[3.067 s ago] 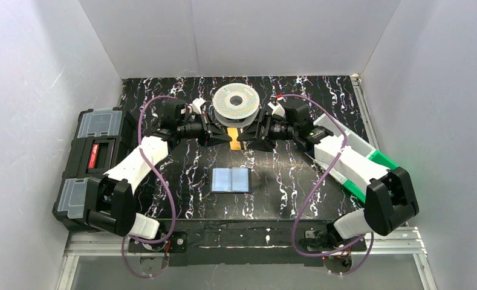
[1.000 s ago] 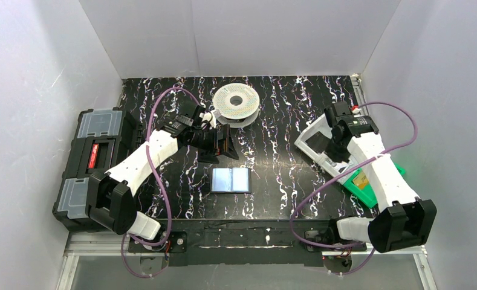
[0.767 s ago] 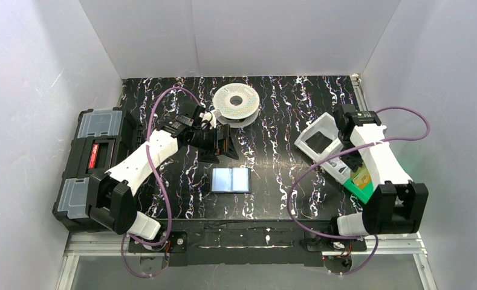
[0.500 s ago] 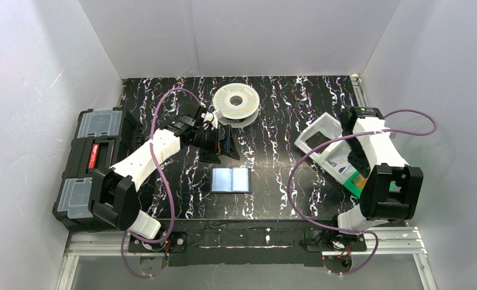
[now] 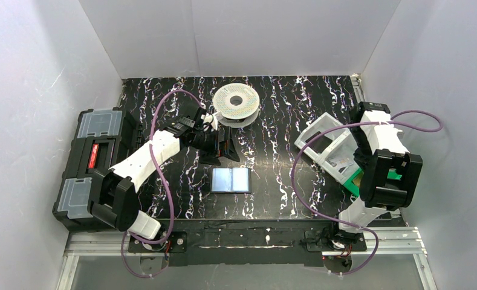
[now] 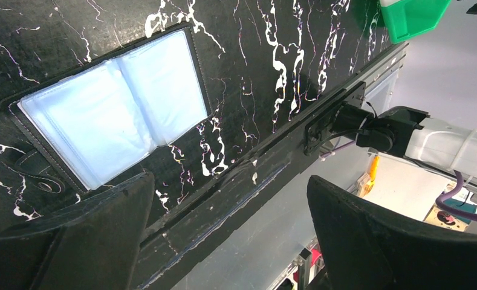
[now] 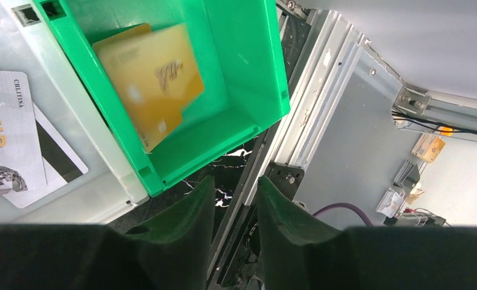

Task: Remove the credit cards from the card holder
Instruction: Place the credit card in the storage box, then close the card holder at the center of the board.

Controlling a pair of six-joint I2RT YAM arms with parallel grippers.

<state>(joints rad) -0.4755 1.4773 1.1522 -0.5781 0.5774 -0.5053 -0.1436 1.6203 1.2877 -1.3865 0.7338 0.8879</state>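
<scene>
Since the earliest frame the right arm has swung from the table's middle to the bins at the right edge. The orange-gold credit card (image 7: pixel 148 81) once held between both grippers now lies in the green bin (image 7: pixel 245 57), seemingly tilted, though it is blurred. The right gripper (image 7: pixel 236 184) hangs above that bin, jaws slightly apart and empty, with a pale VIP card (image 7: pixel 9 142) in the white tray (image 7: pixel 87 136) alongside. The left gripper (image 6: pixel 230 181), jaws spread wide, hovers over the card holder (image 6: pixel 112 115), which lies opened flat on the marbled table (image 5: pixel 272 157).
</scene>
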